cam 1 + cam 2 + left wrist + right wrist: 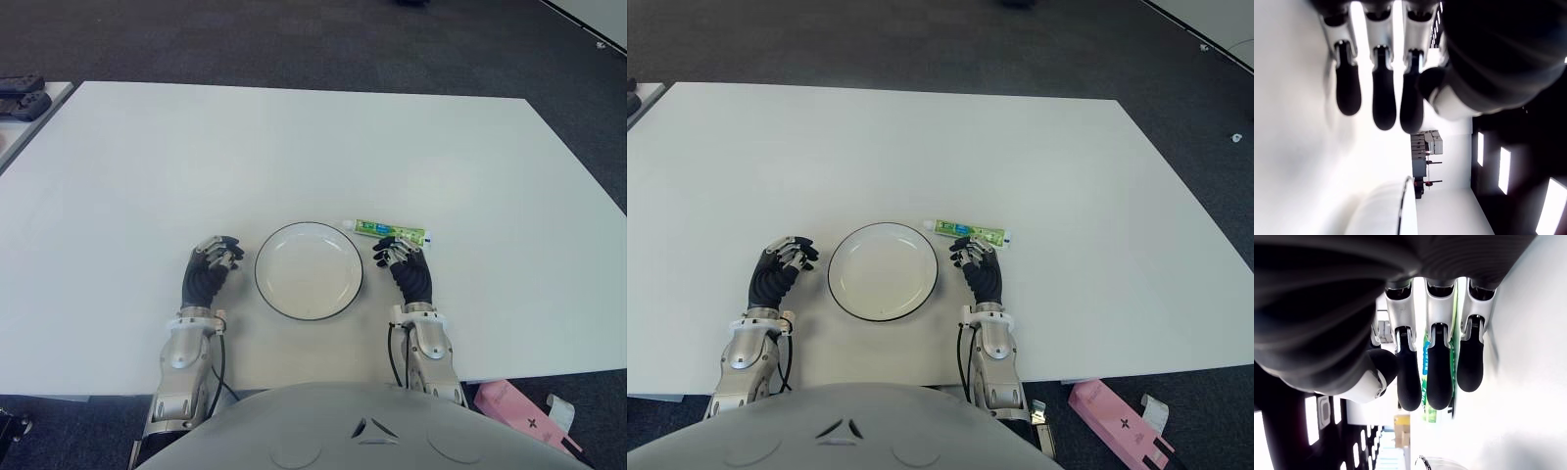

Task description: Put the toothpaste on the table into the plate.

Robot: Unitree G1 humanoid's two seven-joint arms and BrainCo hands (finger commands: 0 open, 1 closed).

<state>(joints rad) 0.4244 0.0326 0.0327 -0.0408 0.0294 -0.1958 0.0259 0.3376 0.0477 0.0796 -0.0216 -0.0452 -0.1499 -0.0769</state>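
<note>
White tabletop (pixel 294 147) with a white plate (pixel 309 270), dark-rimmed and empty, near the front edge, centered before the robot. Toothpaste (pixel 390 231), a green and white tube, lies flat on the tabletop just beside the plate's far-right rim, long axis running left-right, white cap end toward the plate; not in the plate. Right hand (pixel 405 267) shows just right of the plate, palm facing inward, its fingertips (pixel 1440 382) reaching to the near side of the tube; in the right wrist view the fingers are extended side by side, loosely relaxed, thumb tucked in beside them, tube visible past them, nothing pinched. Cannot tell whether the fingertips actually touch the tube. Left hand (pixel 209 271) shows just left of the plate, palm facing inward, fingers lightly curled and relaxed, holding nothing; left wrist view shows its fingers (pixel 1383 93) straight and apart from the plate rim, which appears farther off. Both forearms come in from the front edge of the tabletop. Off the tabletop: dark carpet floor (pixel 294 39) around it, a pink box (pixel 1117 423) on the floor at the robot's right near the front corner, and some dark objects (pixel 22 95) on another surface at far left.
</note>
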